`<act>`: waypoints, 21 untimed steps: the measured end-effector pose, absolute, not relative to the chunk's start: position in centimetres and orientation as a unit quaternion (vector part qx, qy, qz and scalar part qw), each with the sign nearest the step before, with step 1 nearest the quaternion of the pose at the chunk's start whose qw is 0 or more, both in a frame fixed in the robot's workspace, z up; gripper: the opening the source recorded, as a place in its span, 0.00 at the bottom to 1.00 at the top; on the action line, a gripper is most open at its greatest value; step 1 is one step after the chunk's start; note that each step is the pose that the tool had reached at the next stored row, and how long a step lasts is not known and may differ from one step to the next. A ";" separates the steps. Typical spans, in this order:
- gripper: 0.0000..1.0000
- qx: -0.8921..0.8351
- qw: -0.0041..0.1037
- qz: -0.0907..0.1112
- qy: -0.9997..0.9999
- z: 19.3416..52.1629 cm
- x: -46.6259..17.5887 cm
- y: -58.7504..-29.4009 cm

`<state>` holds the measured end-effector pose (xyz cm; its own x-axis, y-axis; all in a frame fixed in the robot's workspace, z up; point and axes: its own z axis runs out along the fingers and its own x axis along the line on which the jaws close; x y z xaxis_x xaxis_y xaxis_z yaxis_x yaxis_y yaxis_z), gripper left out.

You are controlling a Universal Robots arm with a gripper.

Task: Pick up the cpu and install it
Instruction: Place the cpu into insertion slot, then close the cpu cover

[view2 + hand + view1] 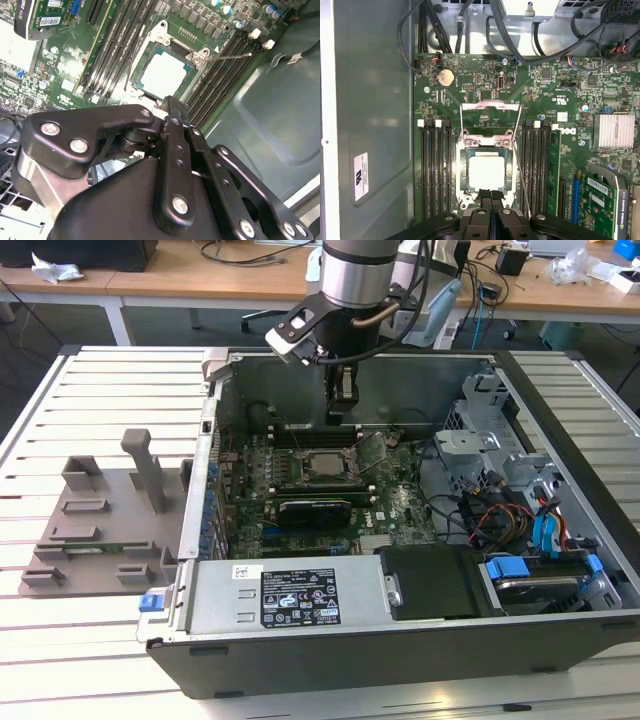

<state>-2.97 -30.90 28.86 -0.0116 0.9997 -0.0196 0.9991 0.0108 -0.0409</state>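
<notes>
In the exterior view the gripper point(341, 408), closed on nothing, hangs at 12 o'clock of the cpu point(327, 466) lying in its open socket point(299, 471); I think a careless descent may push it crooked

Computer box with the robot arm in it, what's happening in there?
A robot arm's tool hangs inside the open computer case, just above the green motherboard. The cpu, a small silvery square, already lies in its socket. The socket's metal cover plate is flipped open. The tool's fingers are shut together beside the cpu and hold nothing.
</notes>
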 end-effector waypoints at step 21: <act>0.11 -0.703 0.011 0.026 -0.711 27.6 6.5 -30.8</act>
